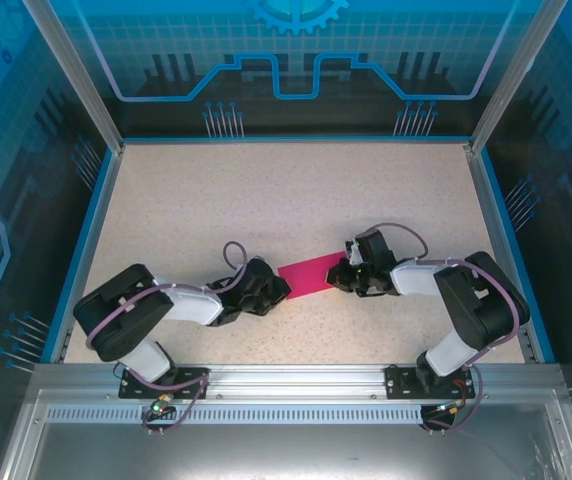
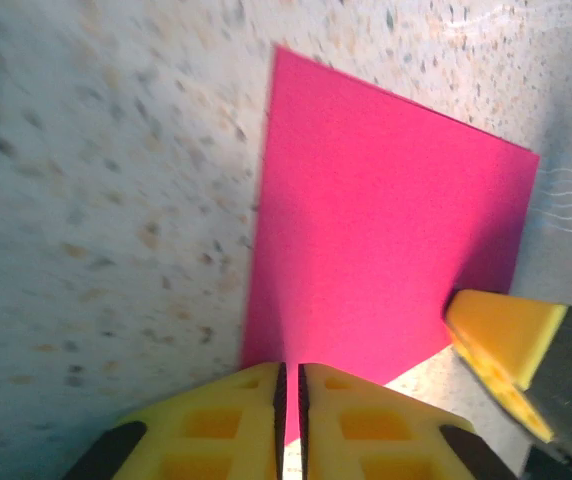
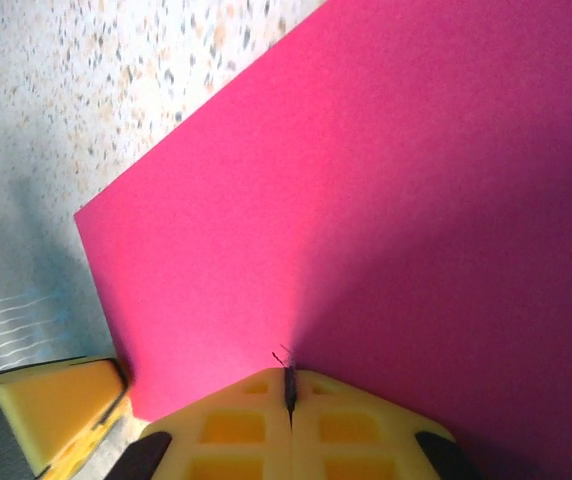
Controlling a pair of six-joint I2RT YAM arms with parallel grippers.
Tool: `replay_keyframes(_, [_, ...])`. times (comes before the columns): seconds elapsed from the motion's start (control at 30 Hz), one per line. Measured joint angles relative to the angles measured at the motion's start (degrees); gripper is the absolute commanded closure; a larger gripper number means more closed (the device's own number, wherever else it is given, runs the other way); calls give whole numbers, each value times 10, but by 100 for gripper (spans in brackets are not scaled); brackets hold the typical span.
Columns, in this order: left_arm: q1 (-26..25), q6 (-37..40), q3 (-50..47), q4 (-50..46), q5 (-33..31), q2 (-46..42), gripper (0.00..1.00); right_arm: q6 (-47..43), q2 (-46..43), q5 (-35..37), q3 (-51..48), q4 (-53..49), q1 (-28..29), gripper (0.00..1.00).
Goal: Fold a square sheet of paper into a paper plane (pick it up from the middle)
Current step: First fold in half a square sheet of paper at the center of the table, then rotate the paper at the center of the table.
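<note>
The square sheet of paper (image 1: 309,275) lay low over the middle of the bench (image 1: 266,190), spanning the gap between the two arms. Its left end was at the left gripper (image 2: 291,400) and its right end at the right gripper (image 3: 289,395). Whether it rested on the surface or hung just clear of it could not be told.

The right gripper was clenched on the sheet's edge, its pads meeting in a hairline with the pink running straight into it. The left gripper's pads stood a narrow slit apart with the paper's edge inside the slit. They merely straddled it without pinching it.

That lack of a left hold looked like the main hazard. Any pull toward the right would probably draw the edge out, leaving the sheet hanging from one pinch to droop or swing out of line.

Were both holds firm, the danger would be the reverse. Arms drifting apart could tear such thin paper at the pads, and arms closing in could buckle it and set a stray crease where no fold belonged.

Both grippers sat at the very margin, so little paper was in the jaws. Each wrist view also showed the other gripper's yellow pad close by a corner, so a small misjudged move could knock the two together.
</note>
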Motion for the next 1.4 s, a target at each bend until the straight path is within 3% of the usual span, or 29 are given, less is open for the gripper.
replay_keyframes(0.13, [48,54,21,-125,0,-59,53,-38,-11,57,44,-82,3,99])
replay_keyframes(0.23, [81,104,70,-236,-2,-100,36,-59,-14,90,95,-137,31,91])
replay_keyframes(0.4, [121,177,196,-371,0,-130,21,-76,5,133,194,-188,108,77])
replay_keyframes(0.57, [154,224,260,-458,1,-121,8,-80,92,166,293,-224,160,74])
replay_keyframes(0.83, [201,241,270,-529,5,-100,1,-83,209,196,380,-292,208,78])
replay_keyframes(1.1, [220,255,270,-546,25,-77,1,-162,169,170,321,-283,237,80])
replay_keyframes(1.27, [220,271,270,-548,31,-68,1,-191,97,154,254,-314,222,63])
replay_keyframes(1.4, [220,283,270,-548,42,-60,1,-151,43,177,238,-326,164,54])
